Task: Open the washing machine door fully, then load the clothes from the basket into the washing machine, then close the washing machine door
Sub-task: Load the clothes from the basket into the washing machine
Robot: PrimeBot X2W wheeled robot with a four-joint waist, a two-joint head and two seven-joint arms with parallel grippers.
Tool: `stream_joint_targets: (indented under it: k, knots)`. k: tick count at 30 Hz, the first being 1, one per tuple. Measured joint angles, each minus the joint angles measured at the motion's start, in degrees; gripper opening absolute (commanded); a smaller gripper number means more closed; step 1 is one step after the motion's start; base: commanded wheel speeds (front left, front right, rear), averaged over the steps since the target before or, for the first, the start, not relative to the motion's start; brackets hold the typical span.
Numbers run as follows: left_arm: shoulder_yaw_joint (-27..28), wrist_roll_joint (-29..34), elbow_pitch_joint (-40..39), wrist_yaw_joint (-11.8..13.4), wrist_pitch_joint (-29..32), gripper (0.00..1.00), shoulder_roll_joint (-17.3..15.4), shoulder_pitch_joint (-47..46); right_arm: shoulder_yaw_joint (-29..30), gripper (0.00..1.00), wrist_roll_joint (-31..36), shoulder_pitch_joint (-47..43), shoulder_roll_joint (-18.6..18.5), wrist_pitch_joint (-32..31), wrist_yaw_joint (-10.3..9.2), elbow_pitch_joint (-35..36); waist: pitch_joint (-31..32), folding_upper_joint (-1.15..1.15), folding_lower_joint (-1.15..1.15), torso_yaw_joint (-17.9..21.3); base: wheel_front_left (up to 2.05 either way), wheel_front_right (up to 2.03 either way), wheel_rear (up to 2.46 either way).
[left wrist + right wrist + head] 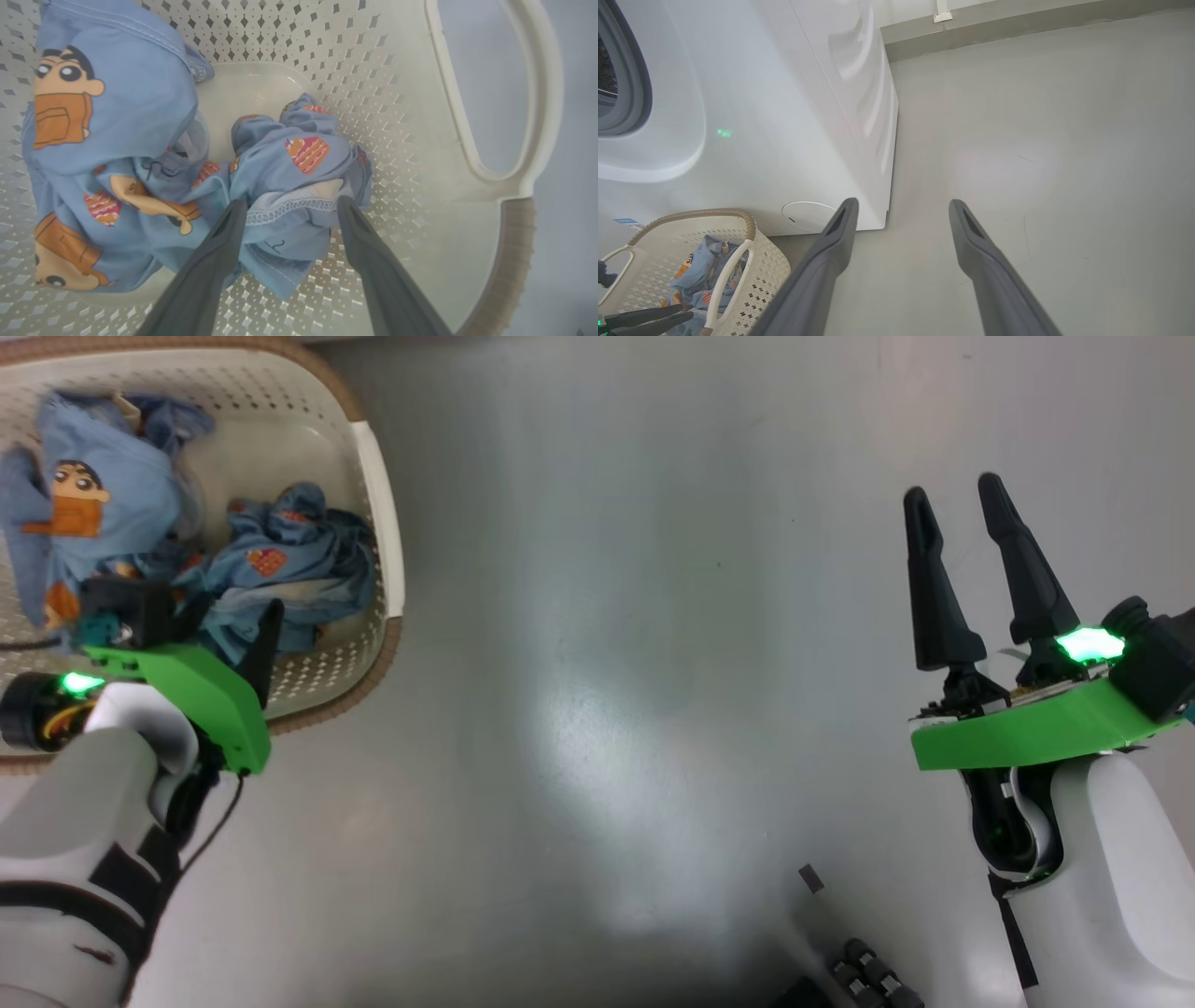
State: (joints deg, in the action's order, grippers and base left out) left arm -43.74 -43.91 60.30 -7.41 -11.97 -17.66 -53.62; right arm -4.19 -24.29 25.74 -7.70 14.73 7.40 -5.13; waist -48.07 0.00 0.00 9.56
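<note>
Left gripper (290, 203) is down in the basket (397, 93), fingers spread either side of a bunched garment (299, 158). It's released and not clenched yet. The left finger looks pressed on the cloth, the right one just beside it. Right gripper (952, 490) hangs agape over bare floor (607, 663), holding nothing.

Step in hand, I reckon, is pinching this piece to lift it out. To do it well:
- sink a bit deeper so the pads take the thick of the lump, not just the stitched hem
- close firm, then lift straight up, b/c the bigger garment (117, 93) touches it at the left and could drag along

The lump's long axis runs approx. up the left wrist view, in line w/ the fingers, hem end nearest the gripper. So the jaws span its narrow way, which is good.

The basket sits on the floor just in front of the washing machine (761, 116).
</note>
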Motion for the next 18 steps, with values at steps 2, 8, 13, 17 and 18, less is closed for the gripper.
stream_joint_targets:
  k: [2, 8, 13, 17, 18]
  knots:
    - [-1.59, -1.14, 0.27, 0.0, 0.67, 1.0, -0.65, -0.98, -0.49, 1.0, 0.0, 0.6, 0.05, 0.0, 0.0, 0.32, -0.6, 0.0, 0.0, 0.33, 0.0, 0.0, 0.0]
    - [-5.7, -4.33, 0.85, 0.0, 1.09, 1.0, -2.47, -3.53, -1.32, 1.0, -0.01, 1.41, 0.12, 0.0, 0.0, 0.85, -2.11, 0.0, 0.0, 1.51, 0.0, 0.0, 0.0]
    - [-8.82, -6.5, 1.25, 0.0, 1.89, 1.0, -3.2, -5.23, -1.88, 1.0, -0.07, 1.41, 0.12, 0.0, 0.0, 0.92, -3.17, 0.0, 0.0, 2.29, 0.0, 0.0, 0.0]
    - [-11.05, -8.32, 1.49, 0.0, 3.02, 1.0, -3.93, -6.49, -2.25, 1.0, -0.2, 1.61, 0.13, 0.0, 0.0, 1.23, -4.04, 0.0, 0.0, 2.78, 0.0, 0.0, 0.0]
    - [-11.54, -8.64, 1.58, 0.0, 3.18, 1.0, -4.05, -6.86, -2.3, 1.0, -0.25, 1.67, 0.13, 0.0, 0.0, 1.37, -4.29, 0.0, 0.0, 2.88, 0.0, 0.0, 0.0]
